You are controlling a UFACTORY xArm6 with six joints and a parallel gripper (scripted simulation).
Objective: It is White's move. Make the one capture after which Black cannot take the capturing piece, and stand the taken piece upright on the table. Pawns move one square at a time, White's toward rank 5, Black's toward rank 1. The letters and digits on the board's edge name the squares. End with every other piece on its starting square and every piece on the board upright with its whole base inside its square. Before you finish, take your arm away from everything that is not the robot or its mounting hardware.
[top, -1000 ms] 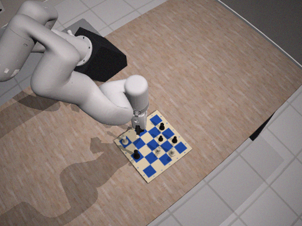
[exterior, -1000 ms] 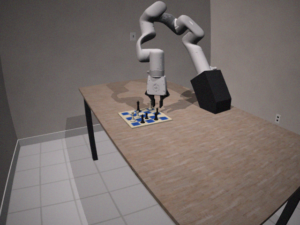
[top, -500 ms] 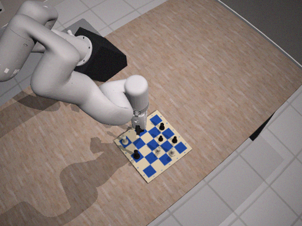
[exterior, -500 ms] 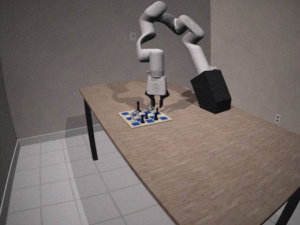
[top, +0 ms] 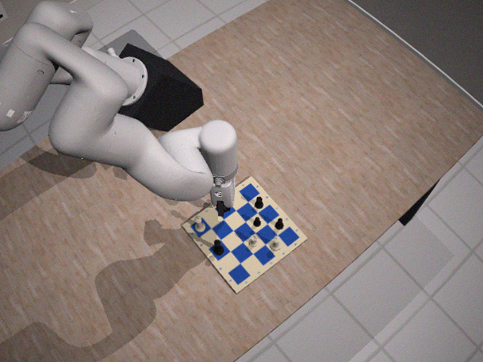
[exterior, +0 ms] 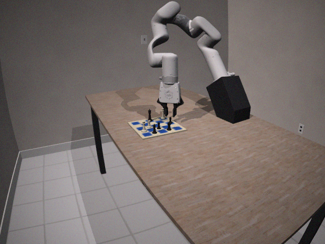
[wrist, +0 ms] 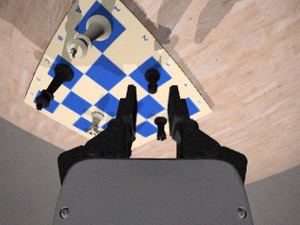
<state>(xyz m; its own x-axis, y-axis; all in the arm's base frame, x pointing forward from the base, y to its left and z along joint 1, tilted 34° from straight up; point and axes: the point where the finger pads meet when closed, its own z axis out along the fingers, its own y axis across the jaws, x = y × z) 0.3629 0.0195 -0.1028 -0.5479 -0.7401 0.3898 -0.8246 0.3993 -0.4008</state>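
Note:
The small blue-and-cream chessboard lies on the wooden table. On it stand a tall white piece on a corner square and a tall black piece. Four smaller black pieces and two white pieces stand there too. All stand upright. My gripper hangs fingers-down a little above the board's edge nearest the arm's base. Its fingers are partly apart with nothing between them. In the wrist view the gripper frames board squares, with one black pawn just past the fingertips. Another black piece shows between the fingers lower down.
The arm's black base block stands on the table behind the board. The table's edge runs close to the board's far side.

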